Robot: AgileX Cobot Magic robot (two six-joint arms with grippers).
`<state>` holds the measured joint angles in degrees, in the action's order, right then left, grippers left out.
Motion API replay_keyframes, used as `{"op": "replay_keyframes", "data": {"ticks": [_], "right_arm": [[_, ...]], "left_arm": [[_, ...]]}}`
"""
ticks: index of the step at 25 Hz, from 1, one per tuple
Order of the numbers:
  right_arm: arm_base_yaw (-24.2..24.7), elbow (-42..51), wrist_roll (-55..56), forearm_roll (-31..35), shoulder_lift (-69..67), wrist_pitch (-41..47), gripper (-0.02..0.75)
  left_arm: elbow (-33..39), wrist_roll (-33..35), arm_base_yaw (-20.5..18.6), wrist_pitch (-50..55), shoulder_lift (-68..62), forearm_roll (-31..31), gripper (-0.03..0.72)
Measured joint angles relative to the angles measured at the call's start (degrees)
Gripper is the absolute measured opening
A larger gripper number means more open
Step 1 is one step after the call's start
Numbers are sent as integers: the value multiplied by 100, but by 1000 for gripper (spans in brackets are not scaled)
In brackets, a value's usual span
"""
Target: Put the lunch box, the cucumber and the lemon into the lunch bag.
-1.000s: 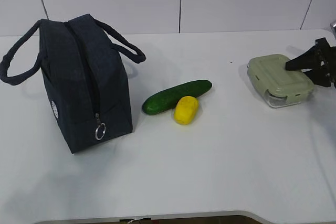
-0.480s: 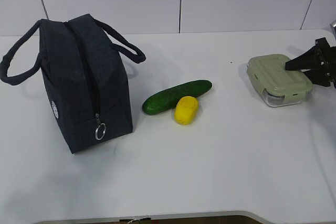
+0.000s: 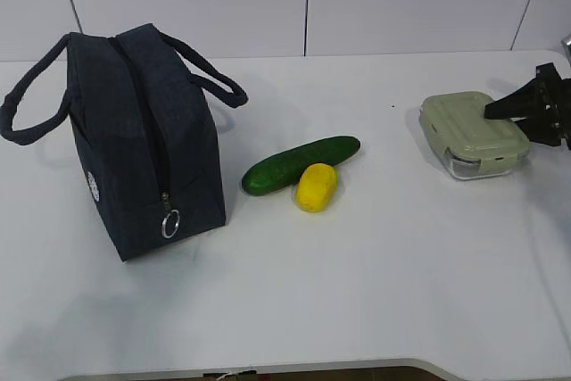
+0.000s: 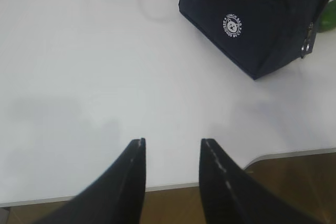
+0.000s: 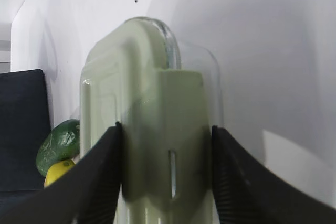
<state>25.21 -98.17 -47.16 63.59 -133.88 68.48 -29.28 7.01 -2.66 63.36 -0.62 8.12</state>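
— What's biggest on the table [image 3: 375, 292]?
— The lunch bag [image 3: 147, 144], standing at the left, zipper closed, 2 handles out.
— And the food?
— The cucumber [image 3: 299, 164] lies mid-table, the lemon [image 3: 316, 187] touching its near side.
— The arms?
— The right gripper [image 5: 165, 145] has its 2 fingers pressed against the lunch box [image 3: 473, 134] at the right. The left gripper [image 4: 170, 153] hangs partly open, empty, near the bag.

**Lunch items and bag on the table**

Lunch bag [image 3: 147, 140]: boxy dark navy fabric, upright at left, top zipper closed, ring pull hanging. Cucumber [image 3: 299, 164]: dark green, lying diagonally at centre. Lemon [image 3: 317, 187]: yellow, touching the cucumber's near side. Lunch box [image 3: 473, 134]: clear, sage-green lid on, at right, well apart.
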Motion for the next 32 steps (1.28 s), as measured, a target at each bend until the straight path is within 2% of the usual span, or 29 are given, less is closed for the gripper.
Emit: {"op": "replay_keyframes", "data": {"ticks": [24,32], "right_arm": [[0,33,244,125,582,-141,373],[-318,33,296,223,916,-130,373]], "left_arm": [[-26,0,0,-10,-49,0,242],[-317,0,0,-107,-734,-10,242]]}}
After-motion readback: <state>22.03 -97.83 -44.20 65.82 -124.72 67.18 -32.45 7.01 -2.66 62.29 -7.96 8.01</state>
